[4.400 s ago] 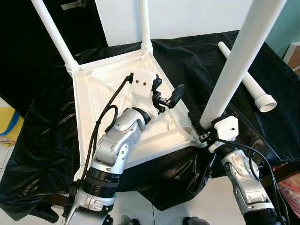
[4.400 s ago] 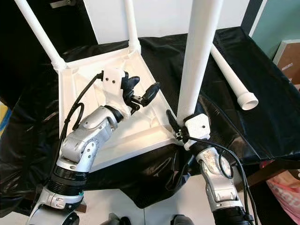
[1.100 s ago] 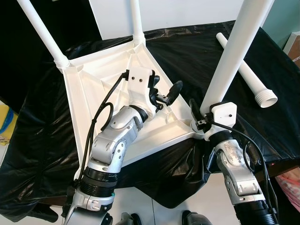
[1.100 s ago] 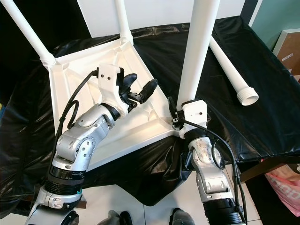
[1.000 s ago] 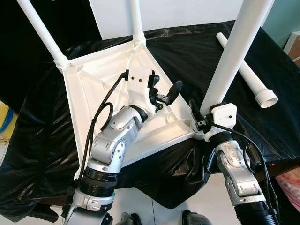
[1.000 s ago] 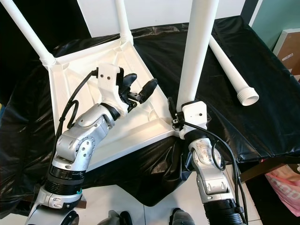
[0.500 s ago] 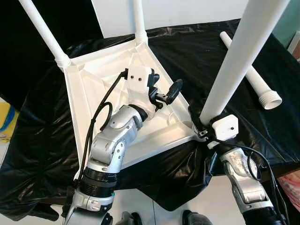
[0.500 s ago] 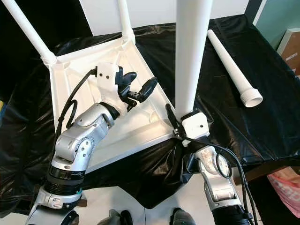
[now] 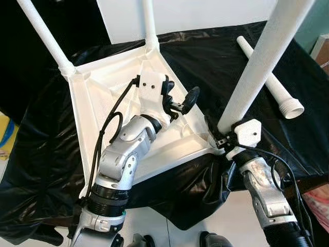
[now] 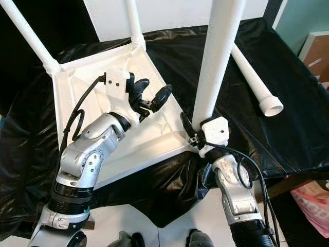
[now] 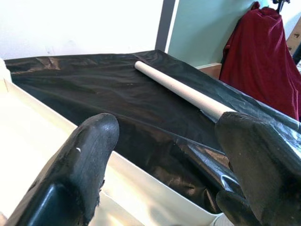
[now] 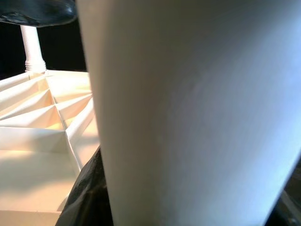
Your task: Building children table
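Two white legs (image 9: 45, 36) stand on the upturned tabletop (image 9: 97, 108); right end effector (image 9: 222, 138) grips a third leg (image 9: 257, 67), left end effector (image 9: 177, 103) gapes.

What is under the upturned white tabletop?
The tabletop lies on a black sheet, which spreads out past it and also carries a loose leg. Whatever the sheet is draped over is covered, so it cannot be identified.

Black sheet (image 9: 205, 56) drapes the table; white wall (image 9: 205, 13) behind, teal wall (image 10: 303, 20) right, pale tiled floor (image 10: 169, 231), red cloth (image 11: 263, 52) hanging nearby.
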